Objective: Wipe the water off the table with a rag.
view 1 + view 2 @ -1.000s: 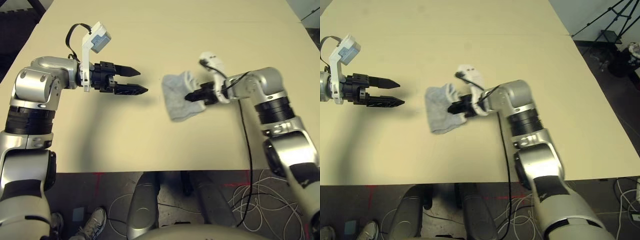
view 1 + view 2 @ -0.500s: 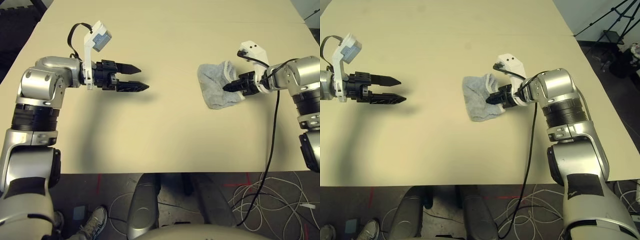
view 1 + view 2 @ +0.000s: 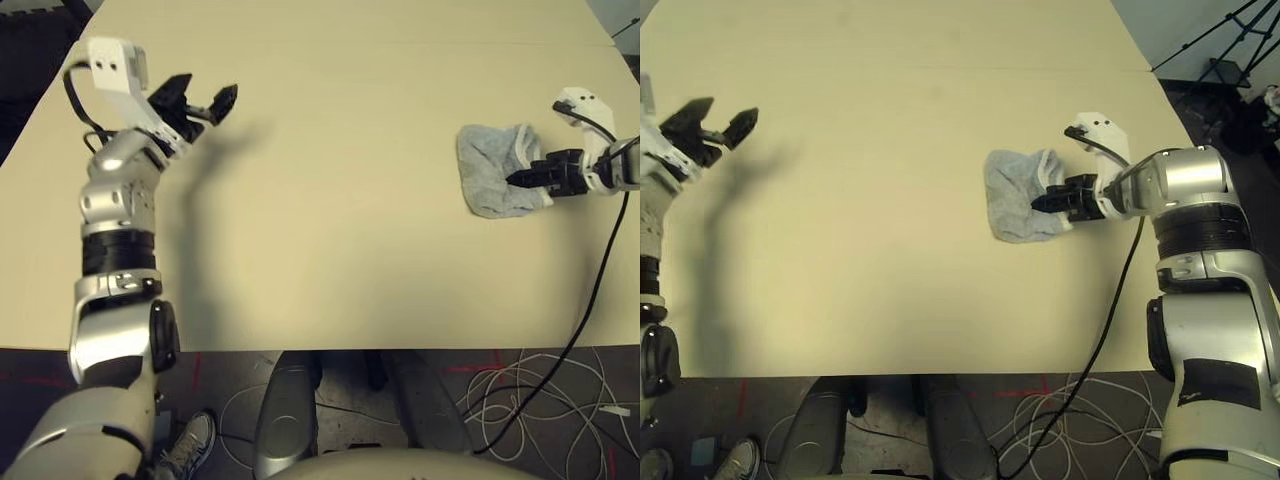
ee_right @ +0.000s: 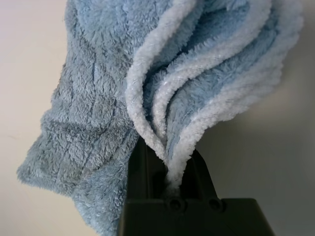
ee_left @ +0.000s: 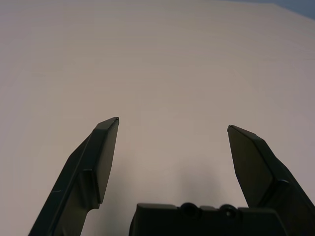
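The rag (image 3: 495, 183), clamped in the right gripper (image 3: 520, 179), has slid toward the table's (image 3: 330, 250) right edge.

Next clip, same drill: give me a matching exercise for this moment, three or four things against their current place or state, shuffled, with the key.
Column one:
1. left gripper
2. right gripper
3. rag
4. table

Column two:
A. lying bunched on the tabletop at the robot's right, pinched at one side
B. pale beige, with a faint seam across its far part
C. fingers apart, holding nothing, above the far left of the tabletop
D. closed on folds of grey cloth

Pairs: 1-C, 2-D, 3-A, 4-B
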Controlling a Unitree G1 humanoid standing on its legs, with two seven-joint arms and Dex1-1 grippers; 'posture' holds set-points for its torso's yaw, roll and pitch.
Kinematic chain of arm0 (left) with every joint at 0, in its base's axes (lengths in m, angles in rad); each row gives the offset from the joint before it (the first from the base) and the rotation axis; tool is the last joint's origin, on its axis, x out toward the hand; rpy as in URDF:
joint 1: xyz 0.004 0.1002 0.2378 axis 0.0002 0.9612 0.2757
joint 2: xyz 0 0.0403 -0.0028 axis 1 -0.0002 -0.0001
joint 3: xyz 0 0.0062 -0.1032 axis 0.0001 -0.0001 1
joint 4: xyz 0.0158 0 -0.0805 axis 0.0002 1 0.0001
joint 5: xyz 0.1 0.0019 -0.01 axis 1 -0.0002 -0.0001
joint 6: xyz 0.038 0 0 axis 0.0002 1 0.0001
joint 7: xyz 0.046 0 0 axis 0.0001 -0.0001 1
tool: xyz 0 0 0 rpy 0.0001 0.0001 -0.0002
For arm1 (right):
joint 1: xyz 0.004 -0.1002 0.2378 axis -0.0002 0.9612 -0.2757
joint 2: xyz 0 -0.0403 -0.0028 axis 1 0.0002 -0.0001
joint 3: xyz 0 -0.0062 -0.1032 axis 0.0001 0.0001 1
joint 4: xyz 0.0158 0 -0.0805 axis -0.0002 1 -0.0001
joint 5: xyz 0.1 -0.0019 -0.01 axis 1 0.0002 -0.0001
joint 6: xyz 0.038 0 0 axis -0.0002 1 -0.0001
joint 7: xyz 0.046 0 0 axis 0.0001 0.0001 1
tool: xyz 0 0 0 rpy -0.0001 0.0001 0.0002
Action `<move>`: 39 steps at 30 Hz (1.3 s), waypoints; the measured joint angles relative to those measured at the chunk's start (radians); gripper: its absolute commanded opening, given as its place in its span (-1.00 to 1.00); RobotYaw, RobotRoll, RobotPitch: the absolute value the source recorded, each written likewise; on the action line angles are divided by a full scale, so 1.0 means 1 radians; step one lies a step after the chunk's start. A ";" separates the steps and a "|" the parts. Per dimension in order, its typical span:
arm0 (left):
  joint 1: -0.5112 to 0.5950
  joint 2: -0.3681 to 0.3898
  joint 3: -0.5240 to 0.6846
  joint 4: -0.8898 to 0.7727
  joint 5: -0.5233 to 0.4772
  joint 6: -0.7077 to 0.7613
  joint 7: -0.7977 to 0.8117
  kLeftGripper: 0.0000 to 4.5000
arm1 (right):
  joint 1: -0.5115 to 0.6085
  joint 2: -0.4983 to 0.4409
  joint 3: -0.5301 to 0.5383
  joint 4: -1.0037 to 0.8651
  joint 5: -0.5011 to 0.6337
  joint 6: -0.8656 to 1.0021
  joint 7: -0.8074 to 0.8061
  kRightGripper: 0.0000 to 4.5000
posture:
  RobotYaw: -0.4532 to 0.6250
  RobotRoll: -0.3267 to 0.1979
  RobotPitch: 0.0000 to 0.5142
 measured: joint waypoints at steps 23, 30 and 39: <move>0.016 -0.022 0.023 0.084 0.031 -0.158 0.162 1.00 | -0.012 -0.001 -0.048 0.133 -0.098 -0.166 0.133 0.22 | -0.16 0.25 0.10; 0.043 -0.017 0.042 0.084 0.032 -0.167 0.178 1.00 | -0.128 -0.035 -0.325 0.262 -0.048 -0.433 -0.103 0.99 | -0.17 0.25 0.08; 0.032 -0.050 0.041 0.127 0.049 -0.217 0.220 1.00 | 0.049 0.143 -0.453 0.429 -0.103 -1.217 -0.554 0.99 | -0.16 0.25 0.11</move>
